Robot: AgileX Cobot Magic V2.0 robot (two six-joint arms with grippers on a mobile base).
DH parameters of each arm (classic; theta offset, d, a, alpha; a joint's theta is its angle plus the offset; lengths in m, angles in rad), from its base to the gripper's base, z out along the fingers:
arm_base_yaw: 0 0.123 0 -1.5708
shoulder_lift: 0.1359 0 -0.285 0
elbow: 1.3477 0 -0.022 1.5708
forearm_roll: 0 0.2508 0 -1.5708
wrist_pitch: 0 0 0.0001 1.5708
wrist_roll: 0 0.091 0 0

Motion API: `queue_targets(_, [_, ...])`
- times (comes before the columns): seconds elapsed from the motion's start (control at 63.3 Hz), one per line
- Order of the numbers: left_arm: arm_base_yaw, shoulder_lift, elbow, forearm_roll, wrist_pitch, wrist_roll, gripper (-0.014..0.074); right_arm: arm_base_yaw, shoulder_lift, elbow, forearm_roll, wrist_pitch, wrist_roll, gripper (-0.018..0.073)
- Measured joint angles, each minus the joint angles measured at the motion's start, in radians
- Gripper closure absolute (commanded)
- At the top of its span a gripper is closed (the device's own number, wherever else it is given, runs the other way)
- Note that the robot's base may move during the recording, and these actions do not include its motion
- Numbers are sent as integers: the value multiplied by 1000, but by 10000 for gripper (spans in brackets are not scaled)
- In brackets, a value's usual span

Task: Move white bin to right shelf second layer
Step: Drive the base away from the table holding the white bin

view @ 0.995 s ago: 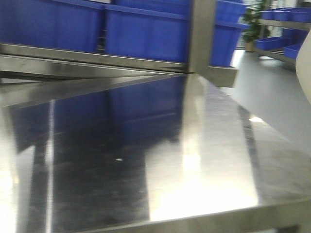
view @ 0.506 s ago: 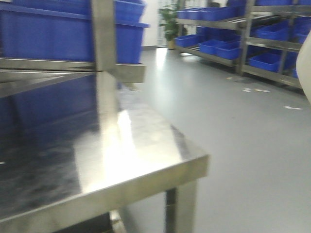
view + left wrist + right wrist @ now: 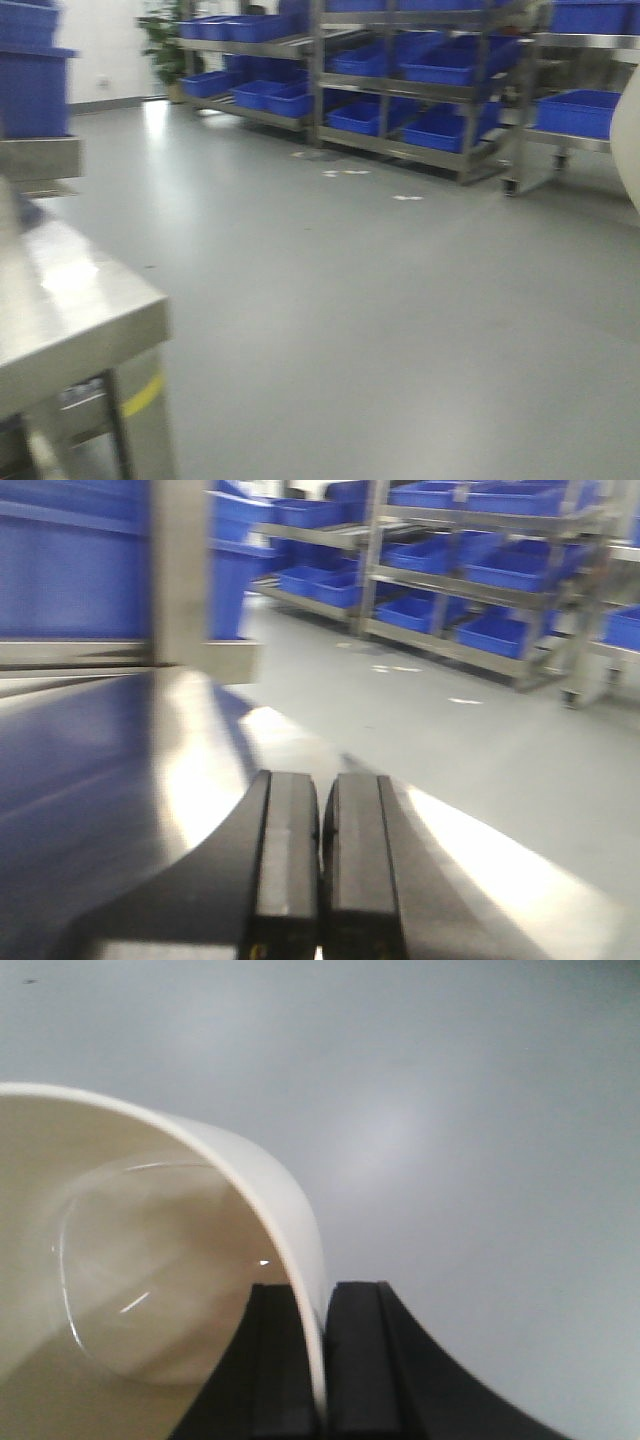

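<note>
Handleless, the white bin (image 3: 150, 1260) hangs lower left by its wall, clamped between the right fingers (image 3: 360, 1360) over the floor (image 3: 450, 1110); the left fingers (image 3: 290, 850) (together, empty) hover above the bench (image 3: 200, 750).

Shiny steel table (image 3: 85, 310) poking in at left, glare all over the top. Grey floor (image 3: 350, 320), few white scraps (image 3: 345, 173) on it. Steel racks (image 3: 318, 60) out back, stuffed with blue crates (image 3: 445, 70).

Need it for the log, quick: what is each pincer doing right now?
Left pincer: closed, holding nothing.
Right pincer: closed on the wall of the bin.
</note>
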Motion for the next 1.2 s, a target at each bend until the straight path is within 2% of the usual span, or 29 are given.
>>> queue_targets(1.201, [0,0,0,0,0,0,512,0,0,0,0,2,0,510])
